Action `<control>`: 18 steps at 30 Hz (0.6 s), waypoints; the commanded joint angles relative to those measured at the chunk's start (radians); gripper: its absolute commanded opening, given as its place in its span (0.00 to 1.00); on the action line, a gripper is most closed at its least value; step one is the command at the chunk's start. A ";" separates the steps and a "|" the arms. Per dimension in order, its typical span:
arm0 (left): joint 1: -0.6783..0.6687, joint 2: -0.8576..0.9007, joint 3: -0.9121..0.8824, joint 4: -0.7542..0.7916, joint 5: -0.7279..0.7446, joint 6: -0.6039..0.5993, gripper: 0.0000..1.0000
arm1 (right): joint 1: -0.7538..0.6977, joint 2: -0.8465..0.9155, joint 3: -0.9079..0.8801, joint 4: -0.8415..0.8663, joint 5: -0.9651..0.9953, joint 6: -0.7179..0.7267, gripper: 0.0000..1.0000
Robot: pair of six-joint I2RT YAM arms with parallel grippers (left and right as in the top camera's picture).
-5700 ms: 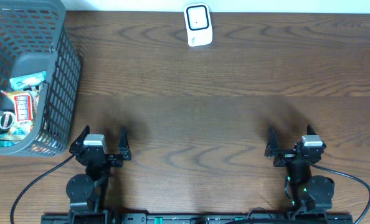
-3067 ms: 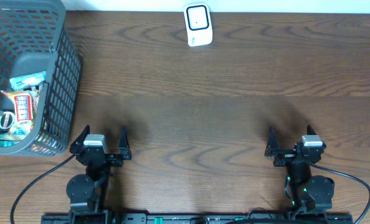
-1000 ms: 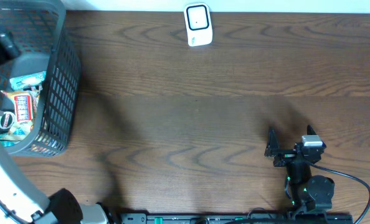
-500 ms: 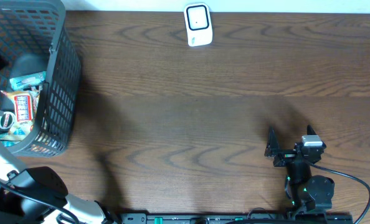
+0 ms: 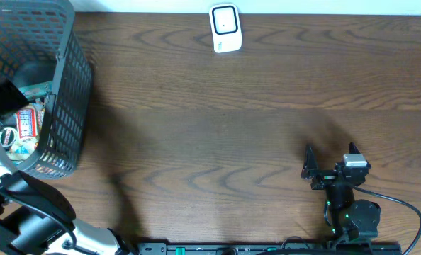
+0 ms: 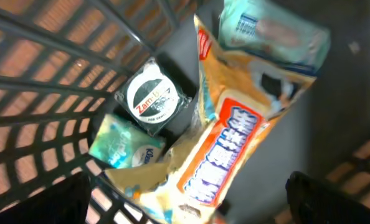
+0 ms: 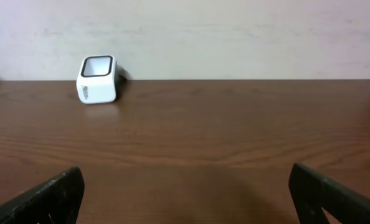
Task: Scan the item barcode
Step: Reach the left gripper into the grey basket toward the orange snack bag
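Grey mesh basket [image 5: 70, 92] holding orange snack packet [image 6: 235, 143], round tin [image 6: 151, 99], teal tissue pack [image 6: 119, 146], pale-green pack [image 6: 272, 31]; left gripper [image 6: 185, 202] above, jaws spread, empty; right gripper [image 7: 185, 199] over bare table, also open, empty.

A mock shop checkout in a lab. A white barcode scanner [image 5: 225, 28] and a basket [image 5: 72, 99] of packaged snacks [image 6: 235, 149] sit on a wood-grain table [image 5: 232, 127].
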 commanded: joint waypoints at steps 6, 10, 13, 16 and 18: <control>-0.003 0.009 -0.157 0.140 -0.034 0.054 0.98 | 0.011 -0.005 -0.002 -0.005 -0.002 -0.011 0.99; -0.013 0.009 -0.213 0.205 -0.011 0.107 0.98 | 0.011 -0.005 -0.002 -0.005 -0.002 -0.011 0.99; -0.027 0.009 -0.256 0.258 -0.012 0.114 0.98 | 0.011 -0.005 -0.002 -0.005 -0.002 -0.011 0.99; -0.043 0.009 -0.294 0.297 -0.012 0.128 0.97 | 0.011 -0.005 -0.002 -0.005 -0.002 -0.011 0.99; -0.052 0.009 -0.322 0.320 -0.012 0.132 0.97 | 0.011 -0.005 -0.002 -0.005 -0.002 -0.011 0.99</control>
